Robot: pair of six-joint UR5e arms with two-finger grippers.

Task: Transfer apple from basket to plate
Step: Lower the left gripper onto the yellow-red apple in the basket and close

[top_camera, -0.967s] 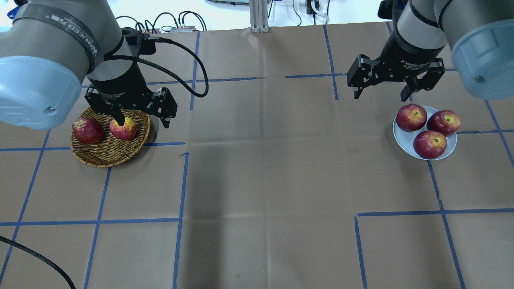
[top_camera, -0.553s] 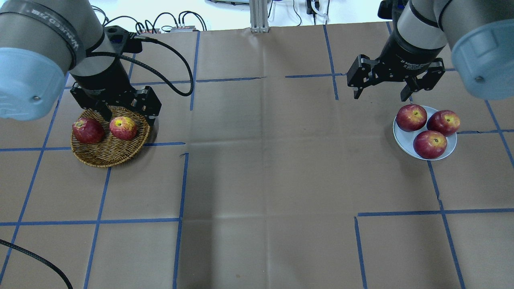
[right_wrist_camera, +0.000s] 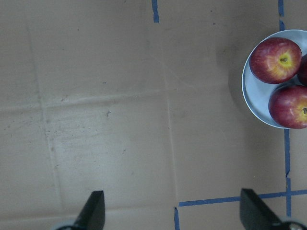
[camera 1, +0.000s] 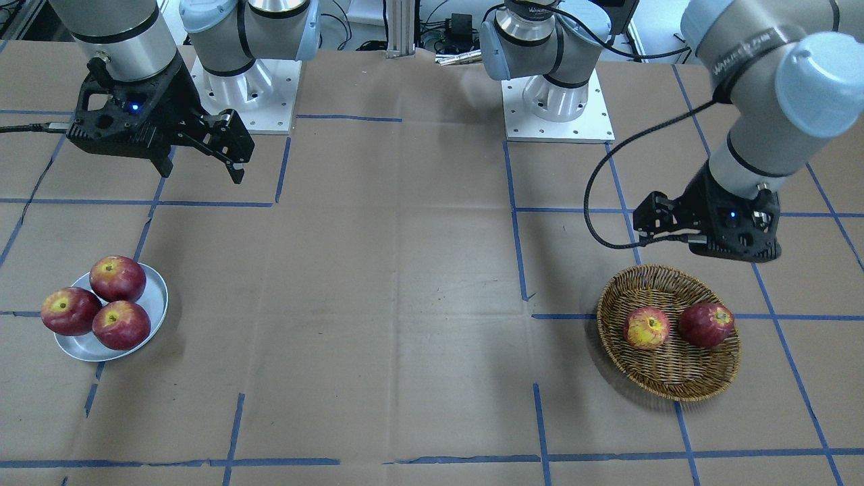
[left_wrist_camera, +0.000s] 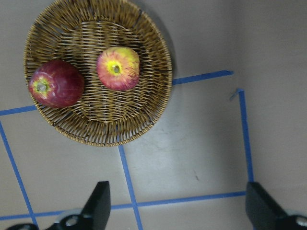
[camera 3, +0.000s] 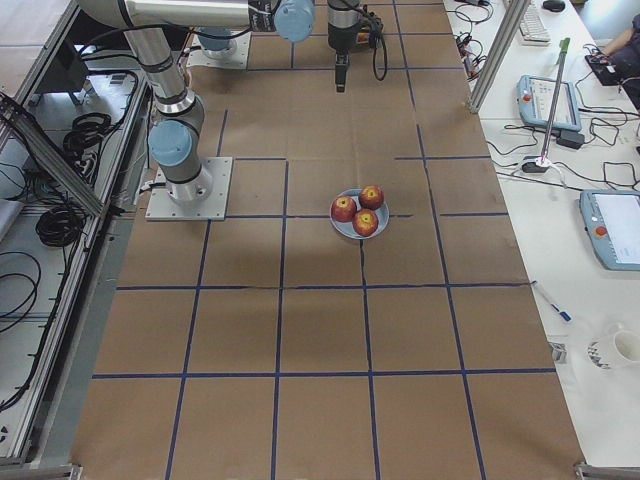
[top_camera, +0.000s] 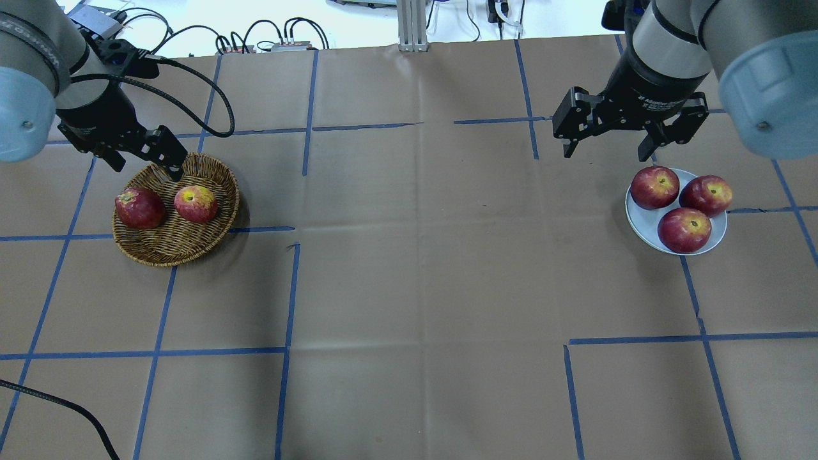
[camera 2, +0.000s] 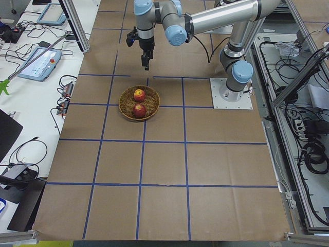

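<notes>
you're at the reach for the apple (left_wrist_camera: pixel 118 68) in the basket (left_wrist_camera: pixel 103 132): the left fingers (left_wrist_camera: pixel 98 203) hang wide and empty, so lower them around it and close.

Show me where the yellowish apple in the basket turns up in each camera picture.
Front-facing: yellow-patched apple, lower right, left fruit in the wicker basket.
Overhead: yellow-patched apple, left side, right fruit.
Exterior left: yellow-patched apple, upper middle, the farther fruit.
Exterior right: not in it.
Left wrist: yellow-patched apple, top, right fruit.
Right wrist: not in it.
Shared landmark: the wicker basket, dark red apple beside it.
</notes>
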